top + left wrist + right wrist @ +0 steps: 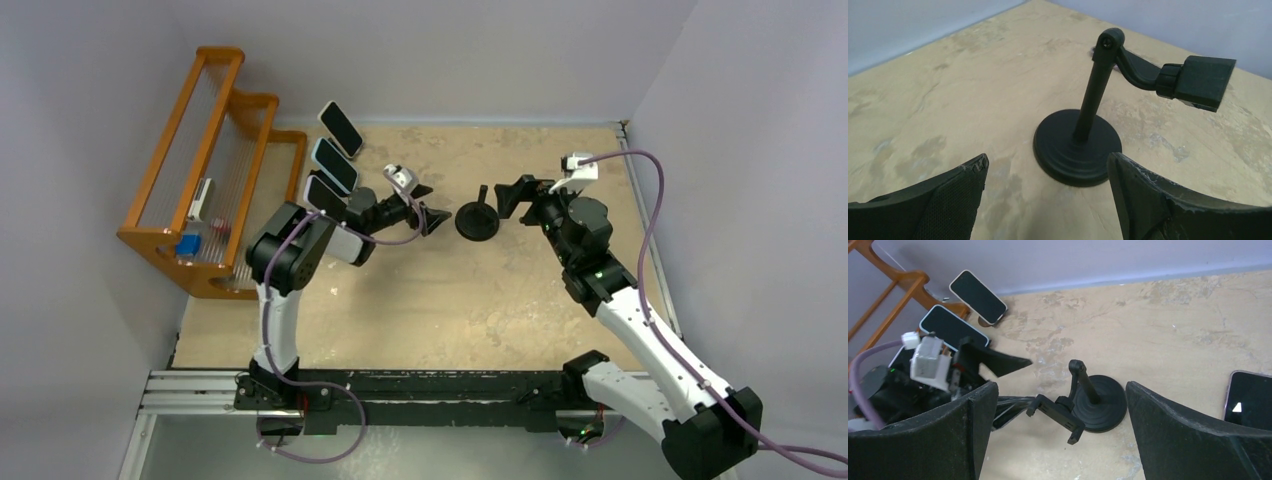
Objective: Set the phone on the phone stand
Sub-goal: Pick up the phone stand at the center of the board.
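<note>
The black phone stand [476, 222] stands mid-table on a round base [1078, 150], its clamp head [1202, 81] empty and tilted to one side. My left gripper [430, 207] sits just left of the stand, open and holding nothing [1048, 164]. Just right of the stand, my right gripper [505, 198] points at it, jaws wide with the stand and my left gripper seen beyond them. A dark-screened phone [1251, 400] lies flat on the table at the right edge of the right wrist view. My right arm hides it in the top view.
Three other phones [340, 128] [334, 165] [322, 192] sit on stands at the back left. Beside them is an orange wooden rack [205, 165] with small items. Walls close the table at the back and right.
</note>
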